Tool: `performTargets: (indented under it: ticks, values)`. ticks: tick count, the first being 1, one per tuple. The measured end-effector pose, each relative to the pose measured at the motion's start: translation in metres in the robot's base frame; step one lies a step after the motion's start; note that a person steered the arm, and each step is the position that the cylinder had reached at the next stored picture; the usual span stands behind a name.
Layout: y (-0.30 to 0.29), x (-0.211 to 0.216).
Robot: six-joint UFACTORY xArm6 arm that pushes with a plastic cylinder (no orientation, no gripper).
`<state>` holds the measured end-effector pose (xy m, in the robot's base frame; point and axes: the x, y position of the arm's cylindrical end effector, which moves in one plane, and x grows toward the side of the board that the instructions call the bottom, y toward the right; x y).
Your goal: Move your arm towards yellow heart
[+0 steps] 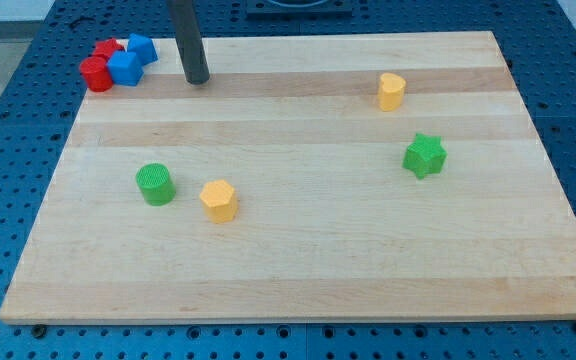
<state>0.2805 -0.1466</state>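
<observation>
The yellow heart [391,91] stands on the wooden board [298,270] at the view's upper right. My tip [198,79] rests on the board near the view's top, left of centre, far to the left of the yellow heart and apart from it. It sits just right of a cluster of blocks at the top left corner: two red blocks [96,73] and two blue blocks [126,68].
A yellow hexagon [219,201] and a green cylinder [155,185] sit at the lower left. A green star [425,155] sits at the right, below the yellow heart. A blue perforated table surrounds the board.
</observation>
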Motion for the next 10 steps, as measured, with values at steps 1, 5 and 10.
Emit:
performTargets:
  ticks: [1,5,10]
  values:
    - [0.002,0.001]
    - [0.036,0.02]
    - [0.169,-0.007]
